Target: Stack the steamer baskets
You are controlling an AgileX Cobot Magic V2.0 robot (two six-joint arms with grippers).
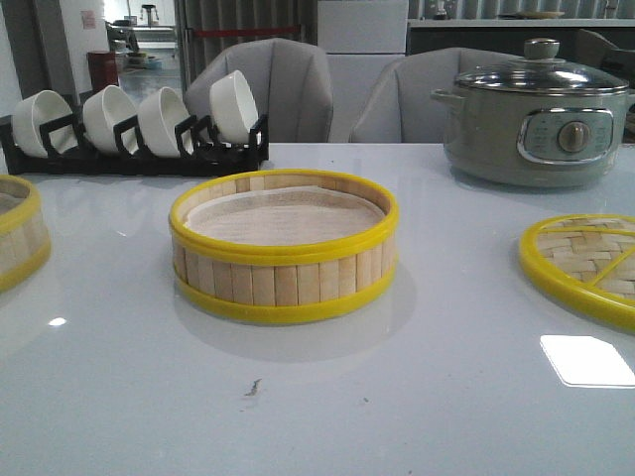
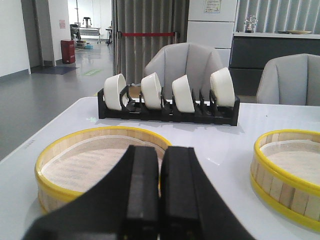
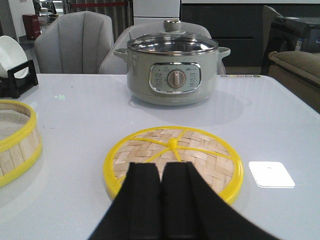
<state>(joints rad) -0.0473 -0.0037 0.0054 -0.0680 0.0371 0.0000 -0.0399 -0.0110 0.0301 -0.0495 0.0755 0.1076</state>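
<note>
One steamer basket with bamboo-slat wall, yellow rims and whitish liner stands in the middle of the table; it also shows in the left wrist view and the right wrist view. A second steamer basket sits at the table's left edge, right in front of my left gripper, whose black fingers are shut with nothing between them. This basket lies just beyond the fingertips. My right gripper is shut and empty, hovering before the flat woven lid. Neither gripper shows in the front view.
A black rack of white bowls stands at the back left. A grey electric pot with glass lid is at the back right. The woven lid lies at the right edge. Grey chairs stand behind the table.
</note>
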